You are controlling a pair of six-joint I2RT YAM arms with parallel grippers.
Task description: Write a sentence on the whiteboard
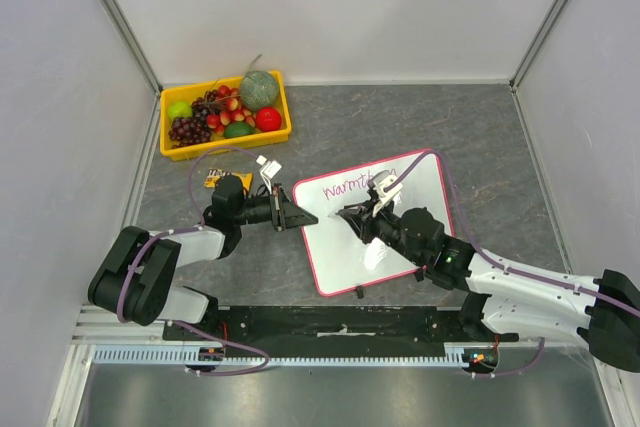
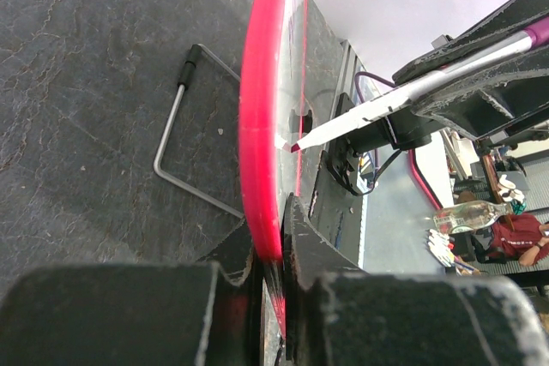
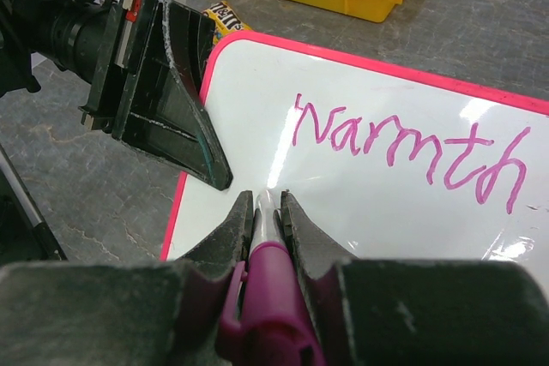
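We find the whiteboard propped up askew on the middle of the grey table, its far left corner pointing toward the yellow fruit tray, well apart from it. The left gripper pinches the board's pink rim at the left edge; we judge this hold steadies the board against the push of writing. The right gripper has its fingers pressed onto a magenta marker, whose tip appears to meet the white surface just below the first letter. The sentence reads "warmth" only, set along the top rim; the remainder is not yet written. Bare white surface lies open beneath that word. The left gripper's finger sits just beside the tip, so a second line has room rightward only
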